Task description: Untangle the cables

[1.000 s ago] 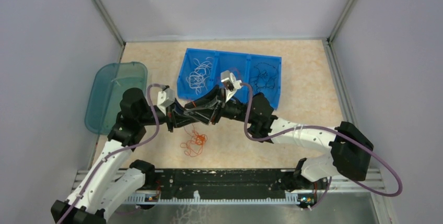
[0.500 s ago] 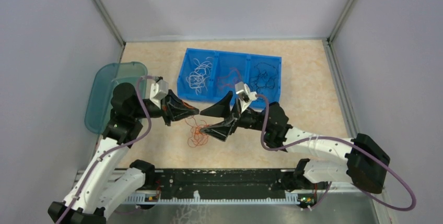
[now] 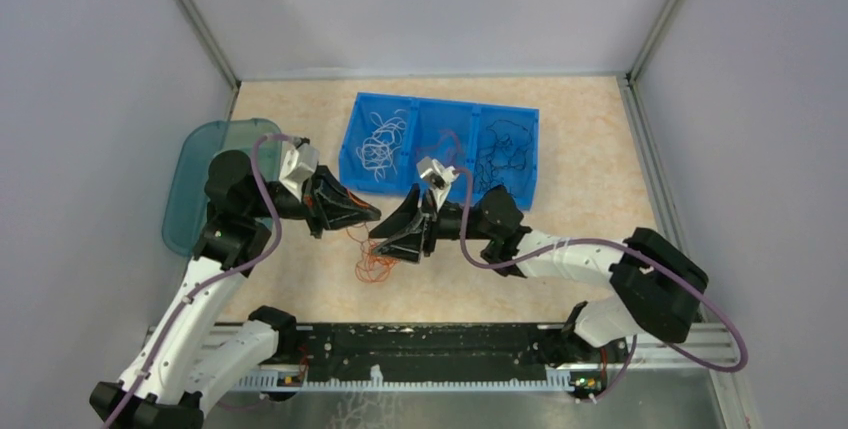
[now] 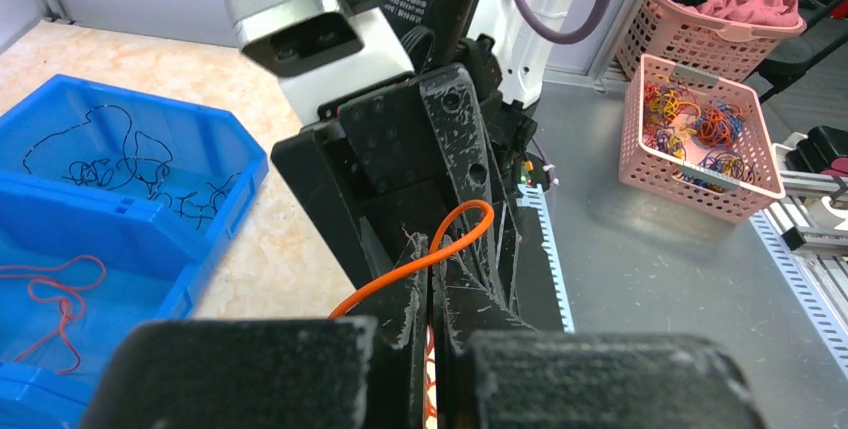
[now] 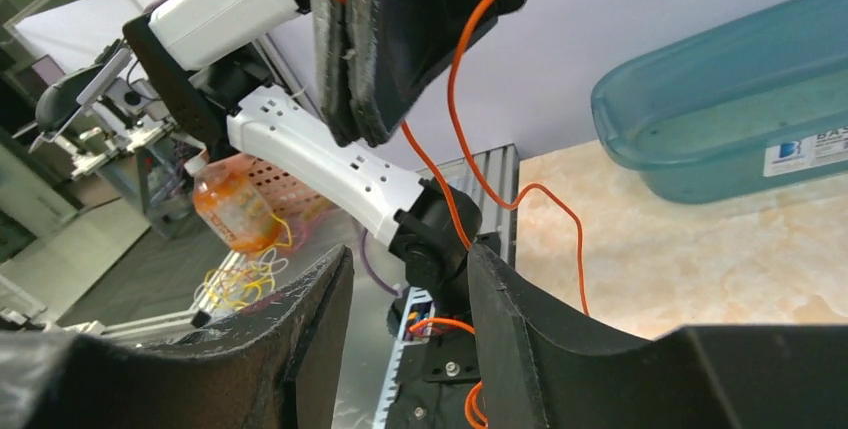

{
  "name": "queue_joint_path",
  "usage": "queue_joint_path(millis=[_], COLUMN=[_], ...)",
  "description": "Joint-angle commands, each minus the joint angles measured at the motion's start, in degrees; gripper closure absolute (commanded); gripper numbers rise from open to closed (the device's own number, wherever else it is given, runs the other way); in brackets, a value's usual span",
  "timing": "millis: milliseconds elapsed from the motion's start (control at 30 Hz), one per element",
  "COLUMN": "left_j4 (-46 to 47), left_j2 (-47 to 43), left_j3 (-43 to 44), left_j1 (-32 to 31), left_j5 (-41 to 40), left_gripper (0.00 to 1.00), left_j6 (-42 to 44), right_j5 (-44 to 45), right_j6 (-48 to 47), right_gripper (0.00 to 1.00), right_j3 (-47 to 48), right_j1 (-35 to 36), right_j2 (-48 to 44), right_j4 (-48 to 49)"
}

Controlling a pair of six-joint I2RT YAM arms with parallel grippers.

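Observation:
A tangle of red-orange cables (image 3: 374,263) lies on the table between the two arms. My left gripper (image 3: 372,215) hangs above it, shut on one orange strand (image 4: 468,221) that loops over its closed fingertips (image 4: 445,267). In the right wrist view that strand (image 5: 455,89) trails down from the left gripper (image 5: 372,137) toward the table. My right gripper (image 3: 384,237) faces the left one just below and to its right. It (image 5: 410,254) stands open with nothing pinched between its fingers. White cables (image 3: 381,139), red ones (image 3: 440,149) and black ones (image 3: 505,145) lie in the bin.
The blue three-compartment bin (image 3: 349,149) stands behind the grippers. A teal translucent tub (image 3: 200,184) sits at the left table edge. Past the near edge, a pink basket (image 4: 700,174) of coloured bands rests on the metal bench.
The two grippers, pressed together a second ago, pulled apart. The right one opened wide, then came back toward the left with narrower jaws. The left stayed shut on the orange strand.

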Motion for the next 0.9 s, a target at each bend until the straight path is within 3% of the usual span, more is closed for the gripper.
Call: queue_joint_path(millis=[0,367,667,867], left_j4=[1.3,1.8,2.2,2.2], left_j2=[-0.2,0.0,-0.1,-0.1], left_j3=[2.2,2.8,3.7,3.7], left_j1=[-0.3,-0.3,-0.3,-0.3], left_j5=[2.3,3.0,3.3,3.2], left_gripper=[1.00,1.00,1.00,1.00], left_j6=[-1.5,-2.4,-2.7,-2.5], right_j5=[-5.6,-7.0,-7.6,-8.2], right_j6=[5.1,8.0,9.0,5.2], right_gripper=[0.54,0.59,0.62,0.62], right_j3=[3.6,5.6,2.3,0.5], right_j1=[-0.3,-0.7,-6.0,-7.0], right_j2=[2.9,8.4,5.5,1.7], right_j4=[10.4,14.0,13.2,7.1])
